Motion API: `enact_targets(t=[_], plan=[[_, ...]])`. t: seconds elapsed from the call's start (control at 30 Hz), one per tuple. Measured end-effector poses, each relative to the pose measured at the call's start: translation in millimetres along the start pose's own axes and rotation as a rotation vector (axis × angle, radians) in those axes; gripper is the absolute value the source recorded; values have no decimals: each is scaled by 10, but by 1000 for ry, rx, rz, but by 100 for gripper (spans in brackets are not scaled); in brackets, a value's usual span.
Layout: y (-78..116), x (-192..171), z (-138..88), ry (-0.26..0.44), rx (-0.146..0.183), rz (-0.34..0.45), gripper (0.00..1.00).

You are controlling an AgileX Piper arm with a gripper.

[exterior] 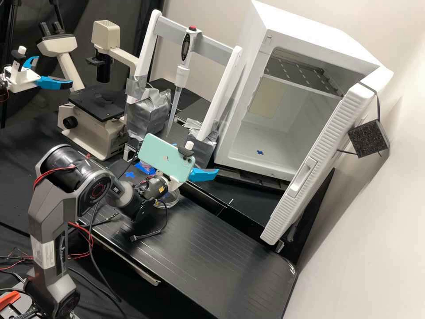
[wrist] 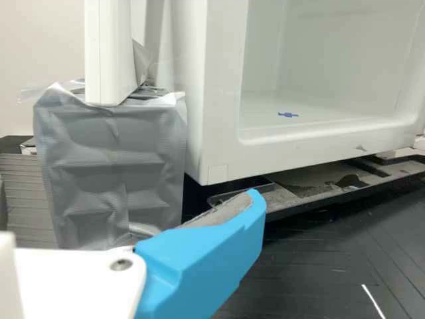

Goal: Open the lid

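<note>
Location type: laboratory. Identifying equipment, as I see it from above: a beige microscope (exterior: 88, 136) with black stage, upper left; a pipette (exterior: 182, 74) with red top button and long pale tip, upright at a white frame (exterior: 147, 53), upper centre; a white, box-shaped chamber (exterior: 225, 148), upper right, door (exterior: 305, 166) open, perforated metal shelf (exterior: 301, 73) inside. Work surface: black bench (exterior: 208, 248), across the lower centre.

From off the arm (exterior: 51, 226), the high view is looking forward and down over the bench (exterior: 221, 248), its frame tilting. The wrist view is facing the box (exterior: 253, 71) from nearer and lower. Both are sharing its blue mark (wrist: 287, 115) and a taped foot (wrist: 109, 173).
</note>
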Motion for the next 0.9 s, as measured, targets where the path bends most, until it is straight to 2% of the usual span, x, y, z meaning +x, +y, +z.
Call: enact_targets(t=[0.27,0.4,0.47,0.67,0.8,0.9], plan=[[5,0,3,0,0,3,100],[55,-151,57,-7,-3,9,100],[94,-267,83,1,7,19,100],[193,-712,40,104,45,84,100],[94,-1015,29,168,36,65,100],[-3,-1166,67,164,24,22,100]])
